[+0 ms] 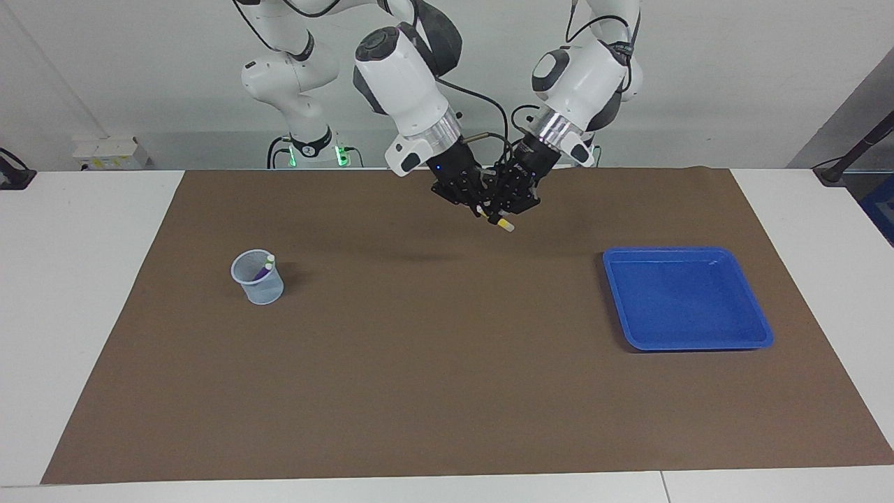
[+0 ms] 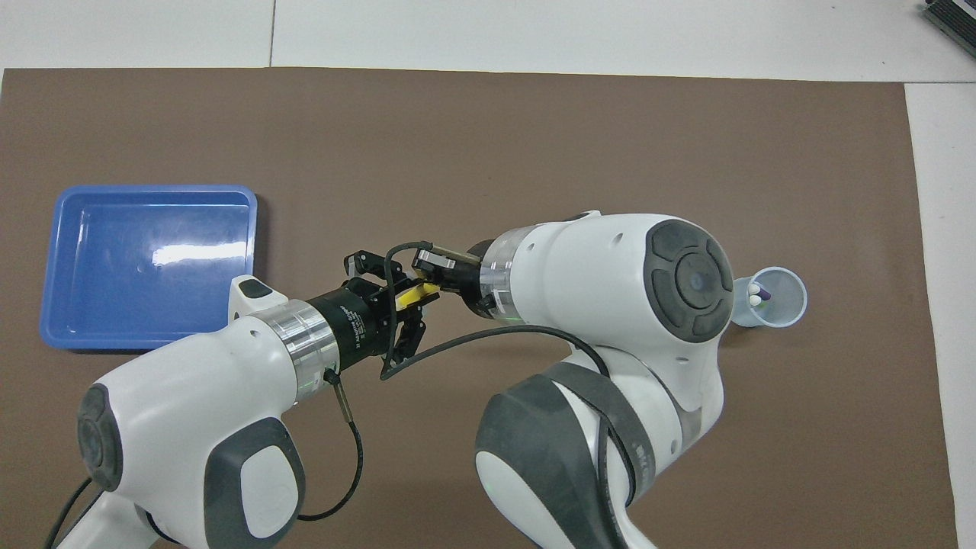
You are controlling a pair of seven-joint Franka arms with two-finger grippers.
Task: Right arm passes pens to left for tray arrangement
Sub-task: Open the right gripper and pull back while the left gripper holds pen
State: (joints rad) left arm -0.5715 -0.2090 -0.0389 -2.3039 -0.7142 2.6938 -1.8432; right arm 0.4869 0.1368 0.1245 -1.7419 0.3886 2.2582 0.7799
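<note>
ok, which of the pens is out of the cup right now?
The yellow pen, held in the air between the left gripper and right gripper. The other two stand in the cup.

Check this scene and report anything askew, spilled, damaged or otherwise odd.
Nothing stands out. The yellow pen is in mid-air over the mat, where the left gripper and right gripper meet. The cup stands upright with pens inside, and the tray lies flat, with nothing in it.
</note>
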